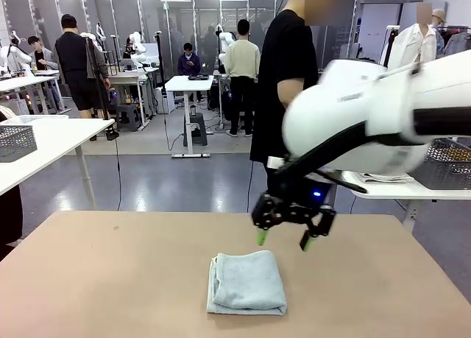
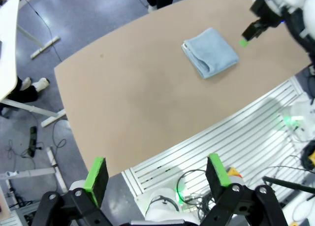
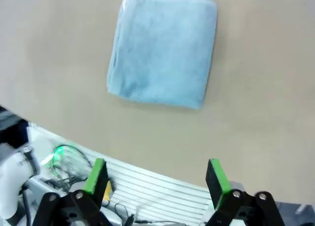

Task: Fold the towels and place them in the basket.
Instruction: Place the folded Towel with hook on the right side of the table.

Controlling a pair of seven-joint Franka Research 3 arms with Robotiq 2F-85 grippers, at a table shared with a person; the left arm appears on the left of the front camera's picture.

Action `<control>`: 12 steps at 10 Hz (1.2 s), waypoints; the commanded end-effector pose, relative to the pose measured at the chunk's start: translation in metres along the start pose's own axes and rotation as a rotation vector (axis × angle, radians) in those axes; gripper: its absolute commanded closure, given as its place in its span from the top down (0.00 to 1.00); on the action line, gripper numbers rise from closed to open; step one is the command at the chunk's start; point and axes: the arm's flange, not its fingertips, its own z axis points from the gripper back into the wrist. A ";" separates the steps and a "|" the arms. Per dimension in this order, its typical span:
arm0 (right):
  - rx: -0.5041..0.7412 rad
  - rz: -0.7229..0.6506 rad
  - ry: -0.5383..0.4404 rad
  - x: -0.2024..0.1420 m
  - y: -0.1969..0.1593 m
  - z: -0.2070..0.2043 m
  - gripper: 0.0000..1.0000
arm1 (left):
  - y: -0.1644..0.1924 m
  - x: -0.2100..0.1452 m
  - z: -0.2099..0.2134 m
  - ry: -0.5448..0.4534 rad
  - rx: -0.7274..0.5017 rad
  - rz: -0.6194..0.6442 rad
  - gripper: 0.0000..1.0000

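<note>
My right gripper (image 1: 284, 240) hangs over the worktop (image 1: 103, 279), well above the height of the towel (image 1: 246, 282). Its jaws are spread wide with nothing between them. The green pads (image 1: 261, 237) point down and stand clear of the cloth, not touching it. My right arm (image 1: 375, 117) comes in from the right and crosses toward the middle.

The towel is pale blue-grey and folded into a near square. It lies flat on the worktop, about midway across and closer to my side than to the far one. In the front view its layered edges show along its left side. From my right wrist, the towel (image 3: 162, 51) lies ahead of the right gripper (image 3: 155, 176), whose pads frame bare worktop edge and a white slatted base (image 3: 147, 186) below it.

My left gripper (image 2: 156, 172) is held high, off the near edge of the worktop (image 2: 138, 98). Its jaws are also spread and empty, well apart from the towel (image 2: 210, 52). That view also catches one green pad of my right gripper (image 2: 243, 42) just beside the towel.

A person (image 1: 287, 65) in a black top stands at the far side. A dark mesh basket (image 1: 450, 165) sits on a white table (image 1: 390, 189) behind my right arm, off the worktop.
</note>
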 end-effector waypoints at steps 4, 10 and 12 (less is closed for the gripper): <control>0.337 -0.090 -0.109 -0.023 -0.109 -0.019 1.00 | -0.005 -0.004 0.007 -0.014 0.001 -0.013 1.00; 0.420 -0.190 -0.204 0.013 -0.142 -0.125 1.00 | -0.005 -0.004 0.007 -0.014 0.001 -0.013 1.00; 0.469 -0.188 -0.211 0.019 -0.142 -0.148 1.00 | -0.005 -0.004 0.007 -0.014 0.001 -0.013 1.00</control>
